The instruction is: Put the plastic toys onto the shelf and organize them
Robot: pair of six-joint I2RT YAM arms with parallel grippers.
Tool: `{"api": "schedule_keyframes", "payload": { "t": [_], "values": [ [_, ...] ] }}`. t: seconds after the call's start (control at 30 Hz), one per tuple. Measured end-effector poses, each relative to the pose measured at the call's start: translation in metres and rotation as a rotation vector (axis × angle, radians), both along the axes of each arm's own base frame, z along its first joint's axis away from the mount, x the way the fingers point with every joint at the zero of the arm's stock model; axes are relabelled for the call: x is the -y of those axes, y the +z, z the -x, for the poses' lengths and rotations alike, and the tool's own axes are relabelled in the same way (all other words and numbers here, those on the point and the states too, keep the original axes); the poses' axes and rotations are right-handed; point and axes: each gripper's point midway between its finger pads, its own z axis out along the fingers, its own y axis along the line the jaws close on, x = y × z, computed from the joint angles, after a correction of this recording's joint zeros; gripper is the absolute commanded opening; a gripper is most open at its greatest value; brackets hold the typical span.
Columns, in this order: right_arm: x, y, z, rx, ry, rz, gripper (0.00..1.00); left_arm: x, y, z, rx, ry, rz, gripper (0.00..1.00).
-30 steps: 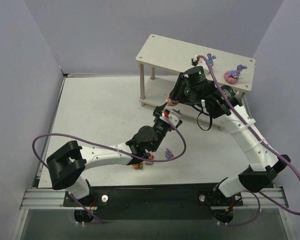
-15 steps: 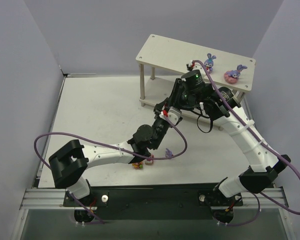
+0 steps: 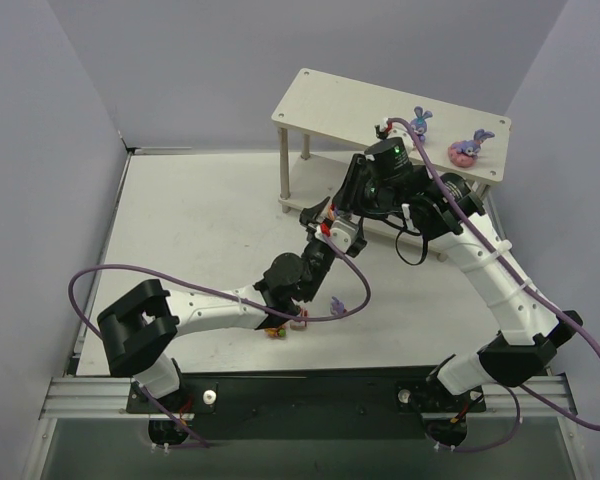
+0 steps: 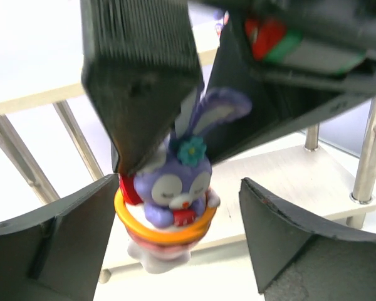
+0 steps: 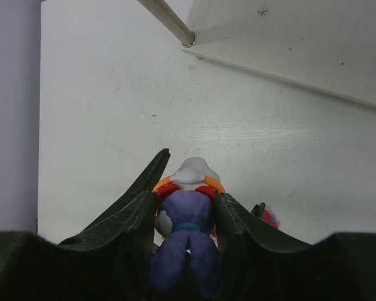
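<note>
My right gripper [image 5: 187,188] is shut on a purple bunny on an orange ring base [image 5: 185,219] and holds it in the air in front of the wooden shelf [image 3: 350,100]. In the top view the right gripper [image 3: 330,208] meets my left gripper [image 3: 314,226] there. In the left wrist view the bunny [image 4: 174,182] hangs between the right gripper's black fingers [image 4: 138,81]. My left gripper [image 4: 180,183] is open, with one jaw on each side of the toy's base. Two purple bunnies [image 3: 419,122] [image 3: 468,148] stand on the shelf's top board.
Under the left forearm, near the table's front, lie a small purple toy [image 3: 338,304], a pink one [image 3: 298,320] and an orange-red one [image 3: 275,331]. The shelf's lower board [image 4: 288,169] and thin legs [image 4: 370,144] are just behind the grippers. Purple cables loop over the table.
The right gripper has shifted slightly, in front of the shelf. The left gripper has come up around the bunny that the right gripper holds.
</note>
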Motion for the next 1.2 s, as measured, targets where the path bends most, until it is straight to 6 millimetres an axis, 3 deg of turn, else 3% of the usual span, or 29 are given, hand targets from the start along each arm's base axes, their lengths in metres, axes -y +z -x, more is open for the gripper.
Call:
{"api": "schedule_keyframes", "payload": {
  "t": [0.07, 0.27, 0.57, 0.67, 0.77, 0.87, 0.9, 1.0, 1.1, 1.2],
  "values": [
    [0.001, 0.000, 0.000, 0.000, -0.001, 0.001, 0.00, 0.000, -0.005, 0.000, -0.008, -0.002, -0.004, 0.73],
    [0.003, -0.001, -0.002, -0.002, -0.008, 0.002, 0.00, -0.002, -0.010, 0.000, -0.015, -0.001, -0.008, 0.62],
    [0.005, -0.002, -0.001, -0.009, -0.009, 0.004, 0.00, -0.002, -0.013, 0.000, -0.023, -0.004, -0.002, 0.23],
    [0.005, -0.002, -0.001, -0.009, -0.010, 0.005, 0.00, -0.002, -0.013, 0.001, -0.024, -0.005, 0.000, 0.01],
    [0.005, -0.002, -0.001, -0.010, -0.009, 0.005, 0.01, -0.002, -0.013, 0.001, -0.026, -0.007, 0.003, 0.00],
    [0.005, -0.002, -0.001, -0.010, -0.010, 0.005, 0.18, -0.002, -0.013, 0.001, -0.028, -0.008, 0.006, 0.00],
    [0.005, -0.002, -0.001, -0.009, -0.009, 0.005, 0.28, -0.002, -0.013, 0.001, -0.029, -0.009, 0.008, 0.00],
    [0.006, -0.001, 0.000, -0.007, -0.008, 0.007, 0.44, -0.001, -0.013, 0.001, -0.034, -0.017, 0.014, 0.00],
    [0.008, 0.001, -0.001, 0.004, -0.012, 0.003, 0.56, 0.000, -0.011, 0.004, -0.042, -0.036, 0.025, 0.00],
    [0.009, 0.016, -0.003, 0.057, -0.011, -0.028, 0.62, 0.001, -0.012, 0.007, -0.058, -0.061, 0.024, 0.00]
  ]
}}
